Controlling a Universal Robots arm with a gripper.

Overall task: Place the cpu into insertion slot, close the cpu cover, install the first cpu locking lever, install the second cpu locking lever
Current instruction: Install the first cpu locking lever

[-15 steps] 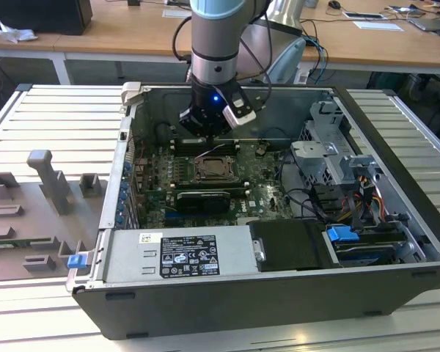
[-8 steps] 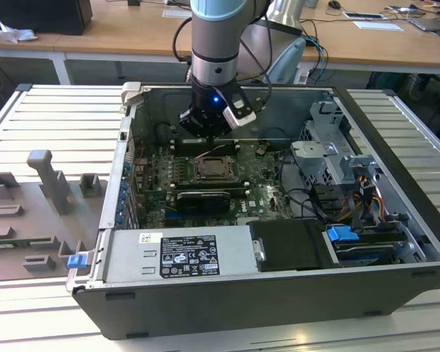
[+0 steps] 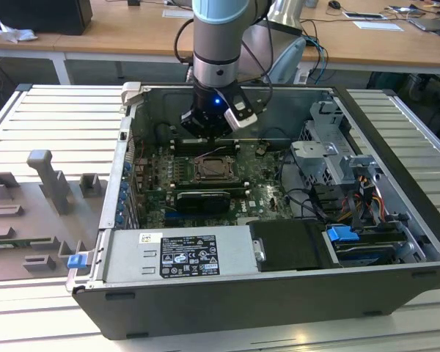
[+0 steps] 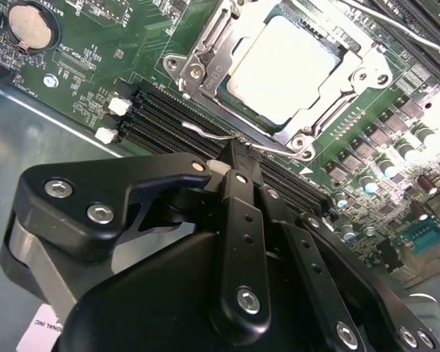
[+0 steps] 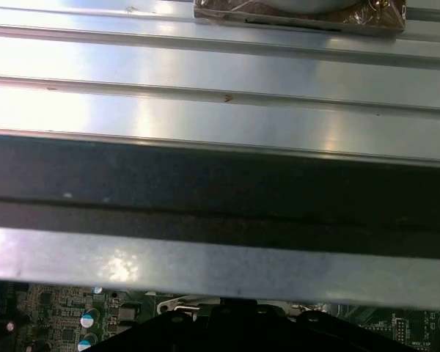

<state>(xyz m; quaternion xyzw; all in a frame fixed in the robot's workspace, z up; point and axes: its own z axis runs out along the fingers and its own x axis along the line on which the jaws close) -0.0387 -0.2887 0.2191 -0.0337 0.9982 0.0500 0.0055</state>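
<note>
The cpu [image 4: 282,70] sat in the slot [image 4: 238,106] under the shut cover [image 4: 205,51], and the gripper [image 4: 233,150], closed tight, touched the thin lever [image 4: 202,132], which looked stiff, springy, best held by its bent end.

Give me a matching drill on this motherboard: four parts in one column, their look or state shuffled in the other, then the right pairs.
Column one:
1 cpu
2 cover
3 wire lever
4 coin battery

Column two:
A thin and bent, nearest the gripper
B grey metal, folded down around the chip
C round and silvery
D pale square top, lying flat inside the frame

Pairs: 1-D, 2-B, 3-A, 4-C
</note>
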